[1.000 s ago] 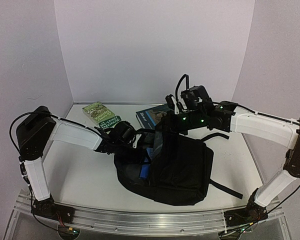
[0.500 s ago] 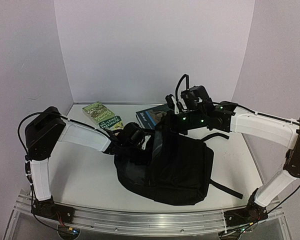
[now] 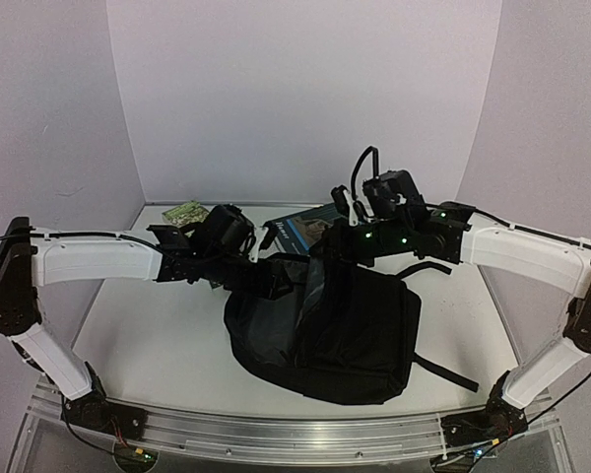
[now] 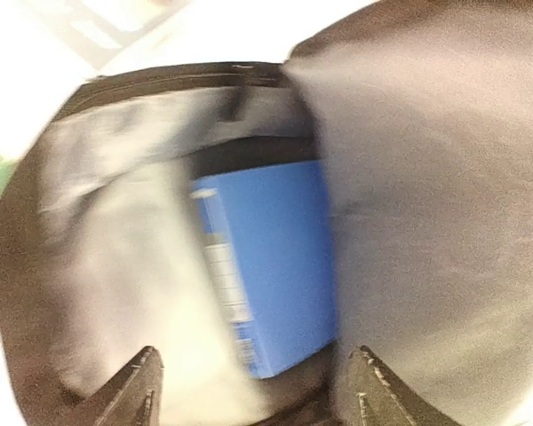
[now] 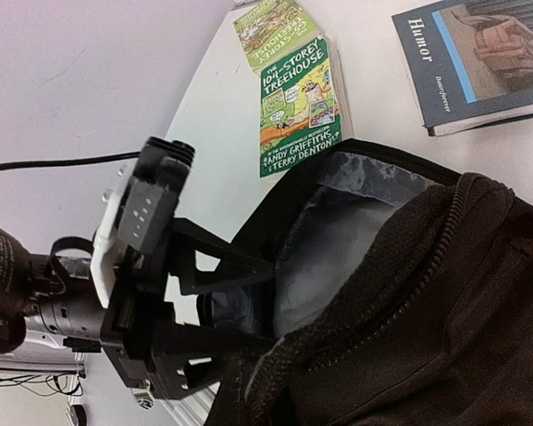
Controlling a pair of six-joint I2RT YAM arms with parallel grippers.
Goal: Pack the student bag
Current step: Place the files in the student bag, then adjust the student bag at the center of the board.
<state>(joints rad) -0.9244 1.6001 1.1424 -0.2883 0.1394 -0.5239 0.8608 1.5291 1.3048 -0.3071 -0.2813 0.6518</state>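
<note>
The student bag [image 3: 355, 330] is lying in the middle of the worktop [image 3: 158, 335], its mouth facing left and standing open, grey lining showing inside.

The left claw [image 4: 253, 395] is hovering at that mouth, pointing into the bag. Its fingertips [image 4: 142, 390] are standing spread wide apart, with nothing between them and nothing touching them. A blue book [image 4: 266, 266] is lying inside the bag, beyond the tips and apart from them, resting between the grey lining on the left and the dark fabric wall on the right. The left wrist view is blurring, so the print on the book's cover is not reading clearly.

The right claw [image 3: 323, 251] is sitting at the far top edge of the bag with its jaws pressed together, pinching the black fabric there and lifting the rim so the opening is gaping. Its fingertips are buried in the folds and are not showing.

On the far side of the worktop, two green books [image 5: 298, 102] are lying flat to the left of the bag's mouth, and a dark blue book titled "Humor" [image 5: 489, 62] is lying just behind the bag.
</note>
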